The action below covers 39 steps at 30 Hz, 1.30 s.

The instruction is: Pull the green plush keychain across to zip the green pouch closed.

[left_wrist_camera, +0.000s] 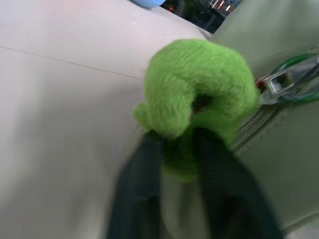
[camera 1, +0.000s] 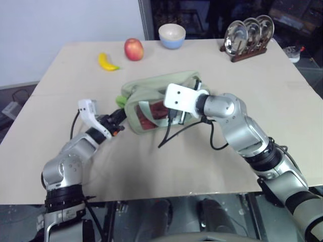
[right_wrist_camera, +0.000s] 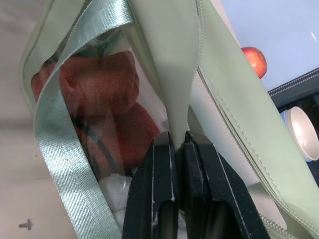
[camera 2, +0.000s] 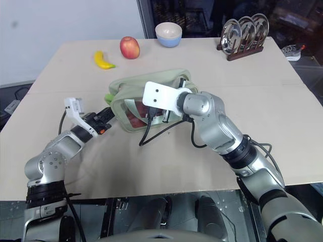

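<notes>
The left gripper (left_wrist_camera: 177,149) is pinching the green plush keychain (left_wrist_camera: 197,99); the right gripper (right_wrist_camera: 175,144) is reaching level, pinching the green pouch (camera 1: 151,98).

A banana (camera 1: 108,62), apple (camera 1: 133,49), bowl (camera 1: 172,35) and rack of 3 plates (camera 1: 247,34) sit along the table's (camera 1: 282,121) far edge.

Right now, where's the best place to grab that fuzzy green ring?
Pinch the lower curve of the green plush keychain, coming from the table side away from the green pouch. The ring's far end is clipped there, so this loop juts free, as the left tool grips it.
</notes>
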{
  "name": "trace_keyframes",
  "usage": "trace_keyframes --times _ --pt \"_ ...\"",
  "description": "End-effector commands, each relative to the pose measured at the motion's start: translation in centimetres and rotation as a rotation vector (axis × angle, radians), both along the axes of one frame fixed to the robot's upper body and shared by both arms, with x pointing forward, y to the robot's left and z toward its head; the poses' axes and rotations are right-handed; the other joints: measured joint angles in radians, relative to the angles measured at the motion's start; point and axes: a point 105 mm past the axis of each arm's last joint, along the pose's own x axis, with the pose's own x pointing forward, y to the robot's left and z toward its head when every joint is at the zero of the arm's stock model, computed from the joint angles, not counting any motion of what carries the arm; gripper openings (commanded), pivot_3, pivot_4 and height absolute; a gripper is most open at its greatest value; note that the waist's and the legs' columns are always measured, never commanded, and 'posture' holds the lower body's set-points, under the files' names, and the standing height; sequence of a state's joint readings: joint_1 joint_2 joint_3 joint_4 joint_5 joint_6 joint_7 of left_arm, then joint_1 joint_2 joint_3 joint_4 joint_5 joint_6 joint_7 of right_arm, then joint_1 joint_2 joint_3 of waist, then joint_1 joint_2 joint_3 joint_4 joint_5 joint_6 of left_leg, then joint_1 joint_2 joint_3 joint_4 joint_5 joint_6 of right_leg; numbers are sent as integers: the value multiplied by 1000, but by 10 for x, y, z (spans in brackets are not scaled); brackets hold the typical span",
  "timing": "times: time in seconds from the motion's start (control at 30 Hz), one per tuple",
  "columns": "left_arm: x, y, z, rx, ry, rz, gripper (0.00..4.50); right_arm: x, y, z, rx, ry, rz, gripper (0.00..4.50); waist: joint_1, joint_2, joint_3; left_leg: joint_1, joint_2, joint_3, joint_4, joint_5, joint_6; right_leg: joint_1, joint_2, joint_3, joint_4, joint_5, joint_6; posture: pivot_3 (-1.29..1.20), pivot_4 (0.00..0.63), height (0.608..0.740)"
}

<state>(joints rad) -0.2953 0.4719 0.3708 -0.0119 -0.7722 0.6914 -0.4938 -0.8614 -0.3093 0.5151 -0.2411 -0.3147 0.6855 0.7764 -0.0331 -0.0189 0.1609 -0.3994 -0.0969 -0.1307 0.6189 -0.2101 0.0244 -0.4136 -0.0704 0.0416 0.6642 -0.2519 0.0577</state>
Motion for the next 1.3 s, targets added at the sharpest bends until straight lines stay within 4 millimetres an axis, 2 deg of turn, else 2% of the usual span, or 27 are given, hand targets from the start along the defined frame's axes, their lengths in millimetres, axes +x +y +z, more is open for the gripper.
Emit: trace_keyframes --times 0.03,0.1,0.2,0.27,0.47,0.57,0.63,0.7,0.8,0.83,0.9,1.03,1.13,1.23,1.3 --pt "-3 3 14 -4 -60 -2 35 -9 6 10 27 -31 34 0 -1 0 0 0 0 0 0 0 0 0 0 0 0 0 0 0 150 740" --pt "-6 11 27 51 -135 31 35 -9 6 10 29 -31 33 0 -2 0 0 0 0 0 0 0 0 0 0 0 0 0 0 0 150 740" --pt "-15 23 54 339 -340 102 35 -8 5 10 33 -36 29 0 -9 0 0 0 0 0 0 0 0 0 0 0 0 0 0 0 150 740" --pt "-20 23 66 495 -436 105 35 -7 5 10 33 -37 27 0 -7 0 0 -1 0 0 -1 0 0 0 0 1 0 0 0 0 150 740" --pt "-30 6 105 872 -714 32 35 -5 9 10 35 -40 35 0 -3 0 0 -1 0 0 -1 0 0 0 -1 0 -1 0 0 0 150 740" --pt "-27 -9 113 1001 -803 -54 35 -4 11 11 38 -43 39 0 -3 0 0 -1 0 -1 -1 0 0 0 0 -1 -1 0 0 0 150 740" --pt "-19 -16 117 1089 -838 -86 35 -3 13 12 41 -46 42 0 -5 0 0 0 0 0 -1 0 0 0 0 0 -1 0 0 0 150 740" --pt "-16 -31 117 1103 -868 -187 35 -3 15 13 45 -49 45 0 -8 0 0 0 0 0 -1 0 0 0 0 0 -1 0 0 0 150 740" --pt "-10 -37 109 1124 -835 -262 866 -3 17 14 52 -53 47 0 -13 0 0 -1 0 0 -1 0 0 -1 0 0 -1 0 0 0 150 740" --pt "-8 -36 107 1111 -808 -265 1395 -3 18 14 53 -55 47 0 -14 0 0 -1 0 0 -1 0 0 -1 0 0 -1 0 0 0 150 740" --pt "-15 -26 110 968 -723 -292 2400 -3 18 15 60 -55 45 0 -16 0 0 -1 0 0 -2 0 0 -1 1 1 -1 0 0 0 150 740" --pt "-41 -2 121 706 -607 -334 2400 -3 18 15 67 -54 44 0 -35 1 1 -2 1 0 -2 0 0 -3 2 1 0 0 0 0 150 740" --pt "-60 8 114 596 -502 -374 2400 -3 18 15 71 -52 44 0 -37 1 1 -2 2 0 -1 0 0 -3 2 1 0 0 0 0 150 740" --pt "-77 10 81 527 -351 -391 2400 -3 18 15 75 -50 49 0 -33 1 1 -1 2 0 -1 0 0 -2 1 1 -1 0 0 0 150 740" --pt "-77 6 60 532 -302 -369 2400 -3 19 15 73 -49 53 0 -28 2 1 0 1 1 -2 0 0 -2 1 1 -1 0 0 0 150 740"
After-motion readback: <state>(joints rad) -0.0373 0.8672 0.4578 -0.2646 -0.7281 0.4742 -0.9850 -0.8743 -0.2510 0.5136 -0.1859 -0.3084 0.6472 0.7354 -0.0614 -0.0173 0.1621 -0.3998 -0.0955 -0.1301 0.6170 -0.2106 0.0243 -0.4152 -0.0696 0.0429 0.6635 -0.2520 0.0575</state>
